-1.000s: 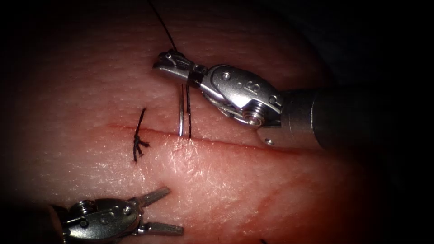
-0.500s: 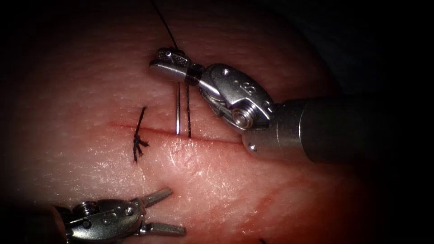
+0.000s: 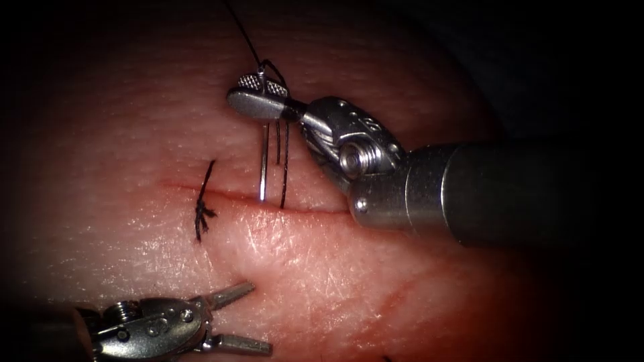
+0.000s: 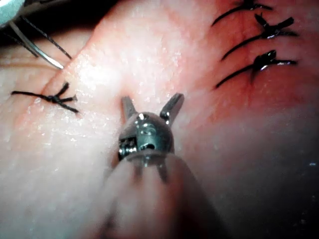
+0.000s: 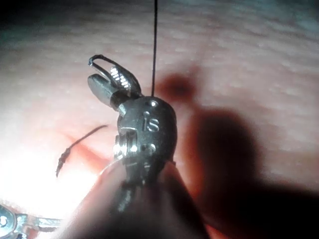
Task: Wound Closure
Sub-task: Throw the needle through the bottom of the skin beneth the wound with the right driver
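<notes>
Needle [image 3: 264, 161] clamped near its thread end by right tool [image 3: 258, 100] at 12 o'clock, tip at cut [image 3: 308, 208] in tissue [image 3: 402, 302]. Thread [image 3: 241, 30] trailing upward. Left tool [image 3: 235, 318] at 7 o'clock, jaws apart, empty. Knotted stitch [image 3: 203, 208] at 9 o'clock.

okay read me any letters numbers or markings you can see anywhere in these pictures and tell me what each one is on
"is", or so it reads: raised marking on the wrist housing of the right arm's tool, seen in the right wrist view; it may be digits.
Faint raised characters on that housing in the endoscope view: too worn and angled to read.
Left arm's tool: no marking readable.
Tissue, needle, thread, tied stitch: no text.
</notes>
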Controlling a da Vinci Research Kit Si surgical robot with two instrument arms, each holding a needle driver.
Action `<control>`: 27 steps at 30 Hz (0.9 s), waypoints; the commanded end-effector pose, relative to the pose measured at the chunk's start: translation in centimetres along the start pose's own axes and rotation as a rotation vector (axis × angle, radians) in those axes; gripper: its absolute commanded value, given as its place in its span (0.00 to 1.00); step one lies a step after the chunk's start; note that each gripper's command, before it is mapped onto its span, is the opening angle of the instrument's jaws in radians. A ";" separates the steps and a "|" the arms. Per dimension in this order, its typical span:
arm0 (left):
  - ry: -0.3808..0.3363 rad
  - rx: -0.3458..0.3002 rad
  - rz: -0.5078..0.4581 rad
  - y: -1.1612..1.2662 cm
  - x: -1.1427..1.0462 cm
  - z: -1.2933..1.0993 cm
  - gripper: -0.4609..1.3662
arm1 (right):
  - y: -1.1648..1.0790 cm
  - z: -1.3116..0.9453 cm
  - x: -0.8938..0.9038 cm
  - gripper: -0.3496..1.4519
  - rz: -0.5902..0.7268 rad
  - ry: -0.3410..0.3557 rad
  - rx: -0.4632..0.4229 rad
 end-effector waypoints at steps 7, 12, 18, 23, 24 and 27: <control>0.000 0.000 0.000 0.00 0.00 -0.01 0.60 | 0.01 0.00 -0.08 0.00 0.141 -0.032 0.020; -0.001 -0.002 0.001 -0.01 -0.01 -0.03 0.60 | -0.01 0.03 -0.16 0.00 0.259 -0.052 0.048; -0.001 0.000 0.001 -0.02 -0.01 -0.05 0.61 | -0.10 0.08 -0.31 0.00 0.387 -0.097 0.092; -0.002 -0.001 0.001 -0.02 -0.01 -0.06 0.61 | -0.13 0.11 -0.43 0.00 0.515 -0.119 0.110; -0.002 -0.002 0.002 -0.02 -0.01 -0.06 0.61 | -0.14 0.11 -0.45 0.00 0.556 -0.127 0.104; -0.002 0.000 0.001 -0.03 -0.01 -0.07 0.61 | -0.17 0.10 -0.53 0.00 0.601 -0.152 0.098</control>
